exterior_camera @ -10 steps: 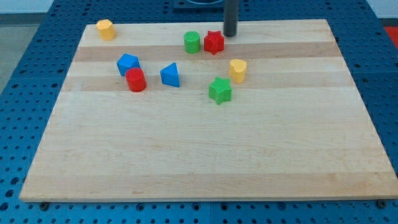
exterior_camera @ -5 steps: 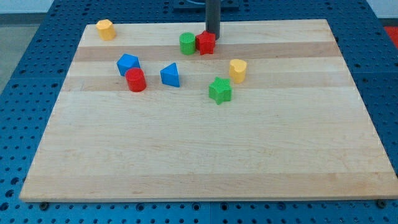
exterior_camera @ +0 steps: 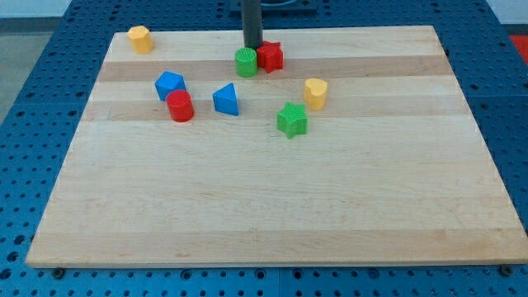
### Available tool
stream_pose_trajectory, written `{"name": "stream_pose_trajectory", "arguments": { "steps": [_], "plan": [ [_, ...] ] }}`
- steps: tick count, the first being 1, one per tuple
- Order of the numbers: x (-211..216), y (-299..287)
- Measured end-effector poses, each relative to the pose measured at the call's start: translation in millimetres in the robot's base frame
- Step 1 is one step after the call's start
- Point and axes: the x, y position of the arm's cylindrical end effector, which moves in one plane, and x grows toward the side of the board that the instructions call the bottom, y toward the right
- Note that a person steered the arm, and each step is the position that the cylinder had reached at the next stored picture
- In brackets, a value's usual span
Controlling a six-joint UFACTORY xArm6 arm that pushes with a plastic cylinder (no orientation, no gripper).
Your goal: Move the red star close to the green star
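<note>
Wooden board (exterior_camera: 264, 198): my tip (exterior_camera: 252, 48) upright, touching green cylinder (exterior_camera: 246, 63).

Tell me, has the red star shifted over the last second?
Yes. The red star has slid toward the view's left, judged against the unmoved yellow block below it; it now touches the green cylinder.

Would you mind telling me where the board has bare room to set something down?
The whole lower half of the board, below the green star and red cylinder, is bare. So is the view's right, past the yellow block. It is crowded at the top middle, where my tip meets the green cylinder and red star.
</note>
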Motion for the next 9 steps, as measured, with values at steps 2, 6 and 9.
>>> {"name": "stream_pose_trajectory", "arguments": {
  "steps": [2, 6, 9],
  "plan": [
    [9.5, 81.4],
    [-42.2, 84.2],
    [55.8, 63.7]
  ]
}}
